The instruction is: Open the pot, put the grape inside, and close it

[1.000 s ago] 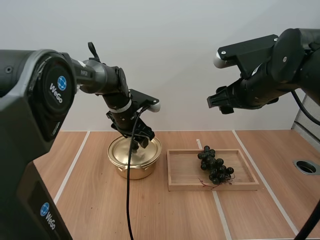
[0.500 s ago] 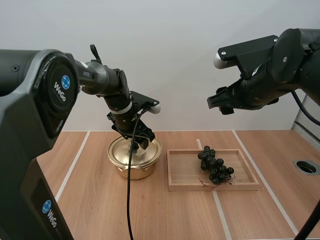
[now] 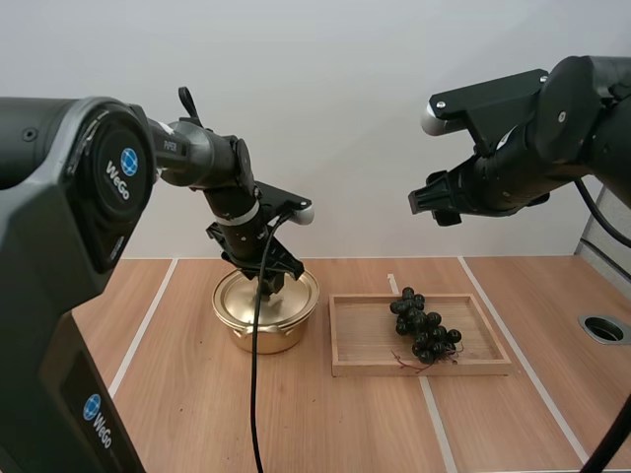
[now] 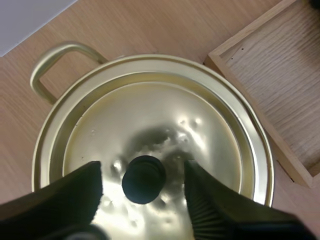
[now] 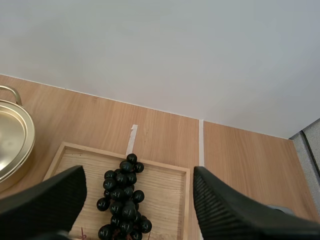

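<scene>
Left gripper [image 4: 144,192], jaws open, straddles the knob [image 4: 144,176] of the lid [image 4: 155,112] on the pot [image 3: 264,333], placed to pinch and lift. Grapes [image 3: 422,330] lie mid-tray [image 3: 355,367]. Right gripper [image 5: 136,200] hangs open above, ready to pick.

My left end effector [image 4: 143,171] hangs over the gold pot [image 4: 36,76], its fingers [image 4: 80,192] spread to either side of the lid's [image 4: 150,115] black knob [image 4: 144,179], clear of it. The lid sits on the pot. A wooden tray's [image 4: 240,95] corner lies just beside the pot on the worktop [image 4: 150,25].
</scene>
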### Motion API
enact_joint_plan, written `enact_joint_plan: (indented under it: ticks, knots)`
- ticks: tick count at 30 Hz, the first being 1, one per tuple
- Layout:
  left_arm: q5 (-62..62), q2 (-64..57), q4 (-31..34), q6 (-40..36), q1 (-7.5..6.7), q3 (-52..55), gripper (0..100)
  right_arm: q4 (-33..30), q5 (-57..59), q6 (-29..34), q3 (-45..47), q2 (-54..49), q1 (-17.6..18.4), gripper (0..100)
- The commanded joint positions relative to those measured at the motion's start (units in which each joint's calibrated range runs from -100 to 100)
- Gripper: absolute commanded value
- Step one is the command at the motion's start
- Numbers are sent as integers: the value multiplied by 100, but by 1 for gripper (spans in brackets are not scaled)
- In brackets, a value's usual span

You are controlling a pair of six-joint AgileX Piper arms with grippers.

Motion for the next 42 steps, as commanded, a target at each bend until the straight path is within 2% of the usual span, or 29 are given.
enact_joint_plan:
  ticks: [1, 3, 10, 17, 32, 42]
  knots:
    - [3, 2, 9, -89, -14, -22, 26, 12, -23, -44, -60, -23, 14, 100]
    - [3, 2, 9, -89, -14, -22, 0, 12, -23, -44, -60, -23, 14, 100]
    - [114, 2, 52, -89, -14, -41, 0, 12, -23, -44, -60, -23, 14, 100]
    - [1127, -229, 58, -170, -14, -691, 0, 12, -23, -44, -60, -23, 14, 100]
    - [1423, -2504, 58, -170, -14, -2038, 0, 2, 1371, -44, -60, 1004, 14, 100]
    - [1447, -3537, -40, -170, -14, -2705, 0, 2, 1959, -44, -46, 1416, 14, 100]
